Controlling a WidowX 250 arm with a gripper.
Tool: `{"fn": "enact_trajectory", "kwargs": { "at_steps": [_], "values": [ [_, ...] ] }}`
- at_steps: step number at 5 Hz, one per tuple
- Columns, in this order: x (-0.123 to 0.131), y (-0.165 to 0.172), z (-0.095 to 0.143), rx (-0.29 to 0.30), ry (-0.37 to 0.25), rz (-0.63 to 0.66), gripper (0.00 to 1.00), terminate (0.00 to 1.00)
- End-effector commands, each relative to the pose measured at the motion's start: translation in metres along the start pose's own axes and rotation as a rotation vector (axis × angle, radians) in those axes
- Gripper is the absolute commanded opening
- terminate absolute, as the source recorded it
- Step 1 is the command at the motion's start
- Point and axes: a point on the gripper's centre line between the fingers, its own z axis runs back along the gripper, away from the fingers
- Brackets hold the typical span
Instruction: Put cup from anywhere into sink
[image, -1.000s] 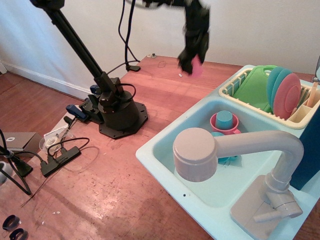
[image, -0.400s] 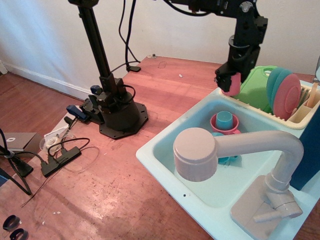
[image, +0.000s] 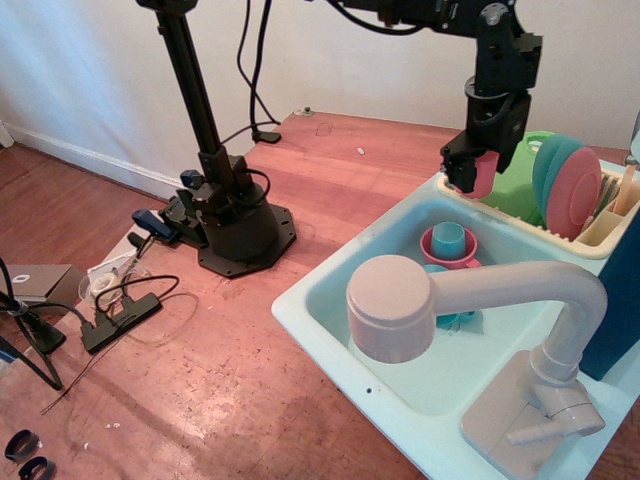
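My gripper (image: 470, 176) hangs from the black arm above the far rim of the sink (image: 330, 300). It is shut on the small pink cup (image: 482, 174), which is held in the air just over the basin's back edge, in front of the dish rack. The sink is a pale aqua basin with a big beige-grey faucet (image: 430, 300) across its front. Inside the basin a blue cup (image: 449, 239) sits inside a round pink cup (image: 432, 254).
A cream dish rack (image: 560, 215) with a green board and pink and teal plates stands behind the sink. The arm's black base (image: 235, 235) sits on the wooden table to the left. Cables and a power strip (image: 120, 315) lie at the left edge.
The arm has swung from the table's far middle to the right with the pink cup, and now holds it over the sink's back rim, slightly further right than a moment ago.
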Motion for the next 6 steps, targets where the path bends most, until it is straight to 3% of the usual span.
{"fn": "enact_trajectory", "kwargs": {
  "at_steps": [1, 2, 4, 6],
  "values": [
    [0.011, 0.007, 0.054, 0.134, -0.009, -0.063, 0.00, 0.00],
    [0.018, -0.007, 0.099, 0.187, -0.021, -0.027, 0.00, 0.00],
    [0.048, -0.020, 0.068, 0.144, -0.093, -0.031, 0.00, 0.00],
    [0.082, -0.031, 0.032, 0.038, -0.059, -0.168, 0.00, 0.00]
  ]
}}
